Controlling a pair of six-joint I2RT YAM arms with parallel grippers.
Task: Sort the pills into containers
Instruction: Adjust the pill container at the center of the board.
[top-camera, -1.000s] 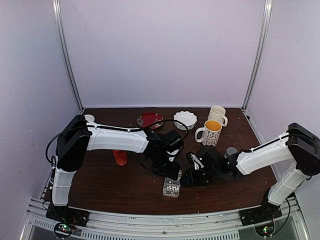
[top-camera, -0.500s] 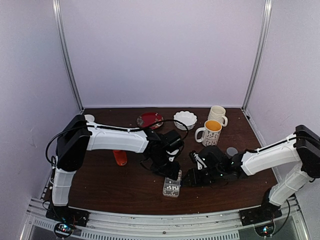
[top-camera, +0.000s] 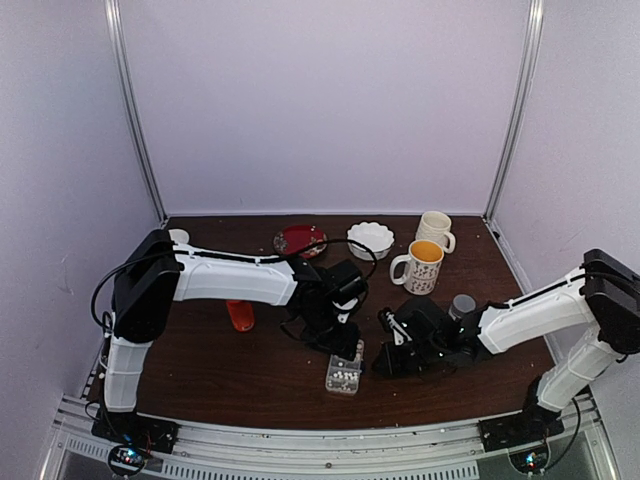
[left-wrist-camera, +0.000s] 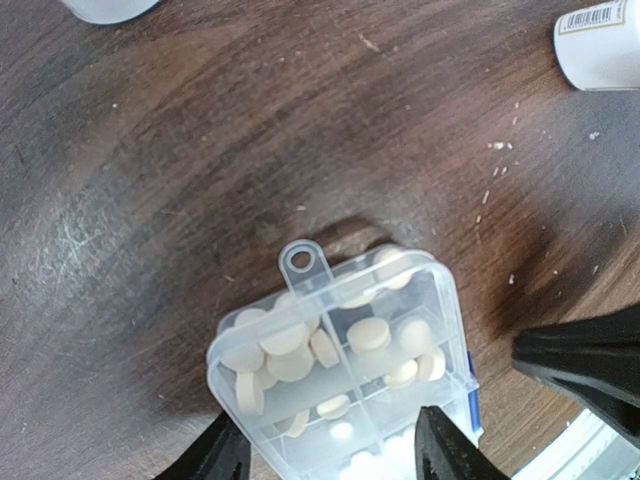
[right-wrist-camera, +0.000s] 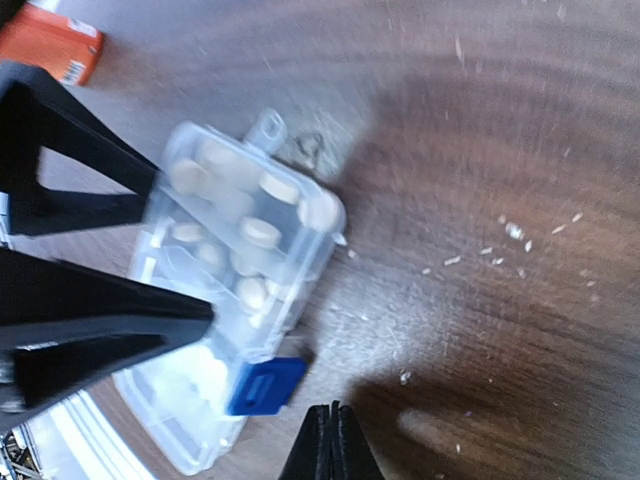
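Pills (left-wrist-camera: 368, 334): round, beige, several to a cell inside the clear box; a whiter lot at the box's near end.
Cells (left-wrist-camera: 395, 345): square, in two rows, split by clear walls.
Pill box (top-camera: 343, 375): flat on the bench near the front edge, at 6 o'clock from the bench's middle; lid probably down, though glare blurs the seam.
Blue latch (right-wrist-camera: 265, 385): on the box's side nearest the right claw.
Left claw (left-wrist-camera: 335, 455): half spread, fingers over the top of the box.
Right claw (right-wrist-camera: 328, 445): pressed together, nothing between the fingers, low over bare wood at 3 o'clock from the box, just beside the latch.
Orange bottle (top-camera: 240, 315): at 10 o'clock from the box, well apart.
White bottle (left-wrist-camera: 600, 45): on the wood, at 1 o'clock in the left wrist view, apart from the box.
Mugs (top-camera: 420, 265): two, at 1 o'clock from the box.
White bowl (top-camera: 370, 238), red dish (top-camera: 299, 240): near 12 o'clock, along the back edge.
Bench (top-camera: 220, 370): dark wood, flecked with pale crumbs.
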